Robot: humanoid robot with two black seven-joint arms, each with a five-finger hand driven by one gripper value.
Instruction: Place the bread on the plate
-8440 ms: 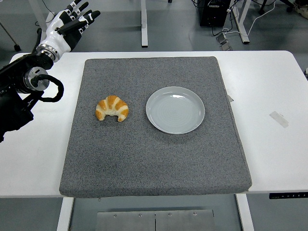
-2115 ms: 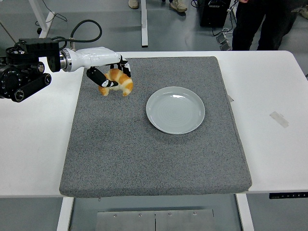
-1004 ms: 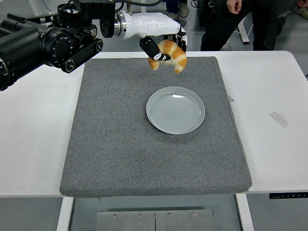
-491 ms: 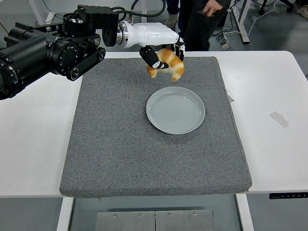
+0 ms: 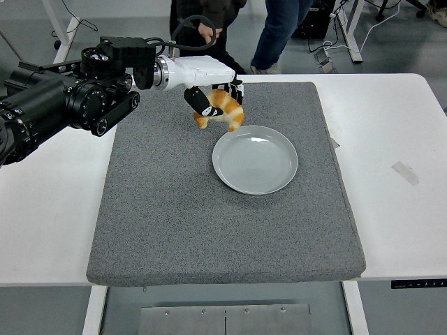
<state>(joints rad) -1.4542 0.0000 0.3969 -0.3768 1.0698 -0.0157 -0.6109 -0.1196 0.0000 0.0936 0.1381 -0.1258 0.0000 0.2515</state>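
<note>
A mat (image 5: 209,230) is spread over the middle of the table (image 5: 391,209). The plate (image 5: 255,160) is set on the mat, right of its centre. The bread (image 5: 222,108) is held by the left hand (image 5: 202,87) just behind and left of the plate. Two persons (image 5: 237,21) are seen behind the table.

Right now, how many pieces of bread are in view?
1: a croissant held in the left hand, above the grey mat beside the plate's upper-left rim. None hidden that I can tell.

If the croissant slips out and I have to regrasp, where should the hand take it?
Grip the croissant across its thick middle hump, coming from above as the left hand does now; the curved tips taper and would probably slip or tear.
</note>
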